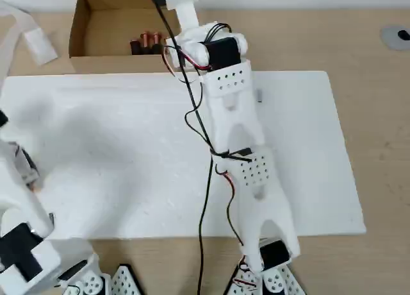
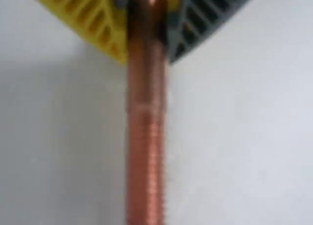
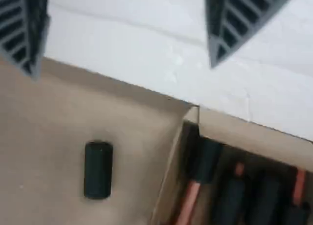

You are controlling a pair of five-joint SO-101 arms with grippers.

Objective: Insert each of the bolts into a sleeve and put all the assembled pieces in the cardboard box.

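Observation:
In the left wrist view my left gripper (image 2: 146, 58), with one yellow and one grey finger, is shut on a copper-coloured bolt (image 2: 145, 137). The bolt's threaded end points away from the jaws over white foam. My right gripper (image 3: 124, 68) is open, with nothing between its grey fingers, above the corner of the cardboard box (image 3: 190, 122). Several bolt-and-sleeve pieces (image 3: 234, 191) lie inside the box. One black sleeve (image 3: 98, 168) lies alone on the tan surface just outside that box wall. In the high view the box (image 1: 96, 35) stands at the back left with pieces (image 1: 148, 42) in it.
A white foam sheet (image 1: 128, 147) covers most of the table. The right arm (image 1: 237, 128) stretches across it from the front edge to the box. The left arm (image 1: 19, 244) sits at the front left corner. A grey object (image 1: 397, 37) lies at the back right.

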